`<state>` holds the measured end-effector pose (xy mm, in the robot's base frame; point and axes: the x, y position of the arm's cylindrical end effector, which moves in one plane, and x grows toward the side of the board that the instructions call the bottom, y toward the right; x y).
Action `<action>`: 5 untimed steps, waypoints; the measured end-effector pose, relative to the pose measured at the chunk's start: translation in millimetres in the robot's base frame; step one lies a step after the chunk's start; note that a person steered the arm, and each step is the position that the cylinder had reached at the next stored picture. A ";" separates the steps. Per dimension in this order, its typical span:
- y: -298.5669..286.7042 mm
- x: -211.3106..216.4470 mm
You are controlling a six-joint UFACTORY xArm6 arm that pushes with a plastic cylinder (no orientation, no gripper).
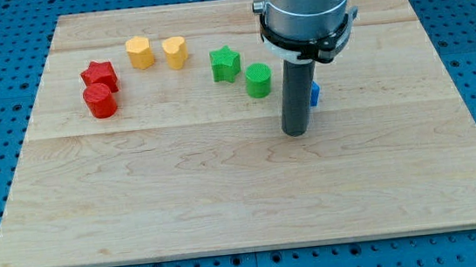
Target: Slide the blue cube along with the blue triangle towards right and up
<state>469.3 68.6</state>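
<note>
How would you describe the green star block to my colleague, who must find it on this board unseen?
Start at the pale wooden board and look along its upper half, just to the view's left of the dark rod's tip. Two green blocks sit there; the green star block is the left one, pointed, unlike the round green cylinder block beside it.

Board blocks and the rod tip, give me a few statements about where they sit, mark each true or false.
1. My tip rests just left of a blue block. True; most of that block is hidden behind the rod, so its shape cannot be told.
2. The red blocks sit at the view's right. False; the red star and red cylinder are at the left.
3. Two yellow blocks sit side by side near the top. True.
4. The green cylinder is left of the green star. False; it is to the star's right and lower.
</note>
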 end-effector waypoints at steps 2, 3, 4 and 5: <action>0.0 -5.4; 0.0 -5.7; 0.0 6.7; 1.7 17.4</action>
